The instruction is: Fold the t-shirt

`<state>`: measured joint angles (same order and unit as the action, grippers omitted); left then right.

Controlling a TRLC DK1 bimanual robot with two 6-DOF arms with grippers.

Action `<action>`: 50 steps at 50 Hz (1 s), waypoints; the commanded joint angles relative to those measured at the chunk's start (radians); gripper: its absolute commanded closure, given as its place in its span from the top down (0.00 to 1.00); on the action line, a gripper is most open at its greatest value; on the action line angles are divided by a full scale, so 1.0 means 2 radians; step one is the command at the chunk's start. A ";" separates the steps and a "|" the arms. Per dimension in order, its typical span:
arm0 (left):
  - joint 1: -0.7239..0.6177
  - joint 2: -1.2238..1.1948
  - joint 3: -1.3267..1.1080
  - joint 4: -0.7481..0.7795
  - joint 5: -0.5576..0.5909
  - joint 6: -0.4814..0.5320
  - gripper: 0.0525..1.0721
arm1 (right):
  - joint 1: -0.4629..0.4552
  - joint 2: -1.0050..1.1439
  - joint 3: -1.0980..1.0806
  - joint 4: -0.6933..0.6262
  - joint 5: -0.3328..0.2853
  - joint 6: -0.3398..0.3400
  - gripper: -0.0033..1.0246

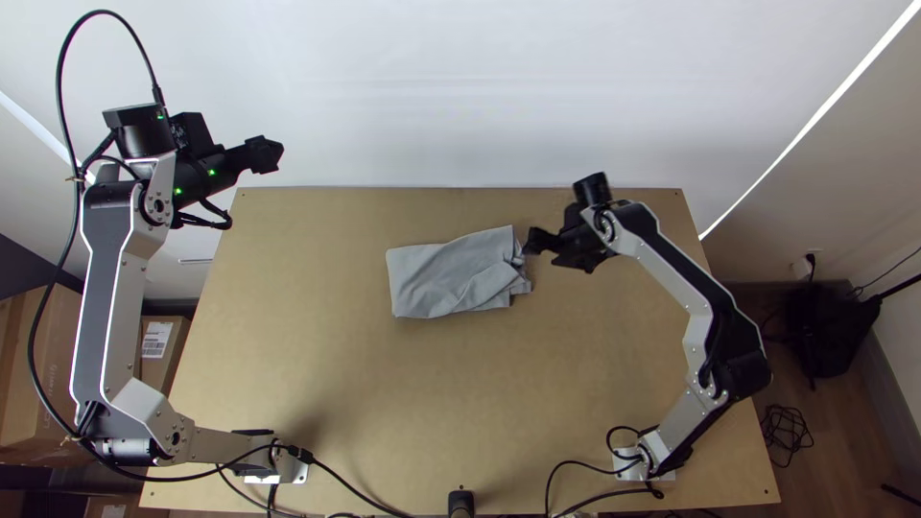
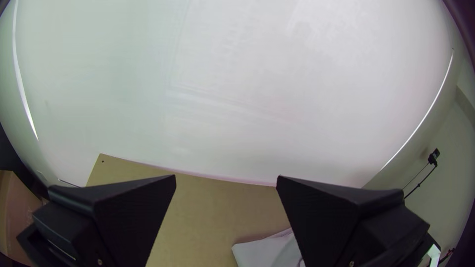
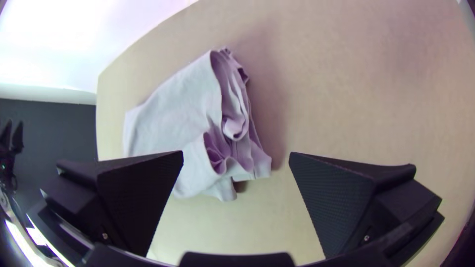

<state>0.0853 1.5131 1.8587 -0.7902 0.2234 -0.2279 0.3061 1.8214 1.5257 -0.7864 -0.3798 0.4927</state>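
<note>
I list: one shirt, folded, toward the far edge of the table, long axis roughly along it, rumpled right end near my right gripper, the nearer, spread and empty; left gripper, likewise, well apart.

No text can be read: the white label on a cardboard box is too small

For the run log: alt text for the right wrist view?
Folded grey t-shirt on the wooden table, its layered end rumpled, ahead of the open black fingers of the right gripper. The left gripper is farther off.
</note>
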 commanded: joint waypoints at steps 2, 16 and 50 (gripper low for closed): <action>0.003 -0.021 -0.001 0.005 0.000 -0.003 0.95 | -0.026 0.065 0.046 0.011 -0.061 -0.002 0.96; 0.010 -0.024 -0.002 -0.007 -0.002 -0.003 0.95 | -0.030 0.181 0.129 0.014 -0.159 -0.045 0.96; 0.015 -0.016 0.009 -0.008 -0.016 -0.003 0.95 | 0.018 0.265 0.162 0.009 -0.170 -0.061 0.02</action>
<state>0.1089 1.4891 1.8587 -0.7986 0.1970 -0.2279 0.3611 2.3100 1.8519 -0.7616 -0.7158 0.3580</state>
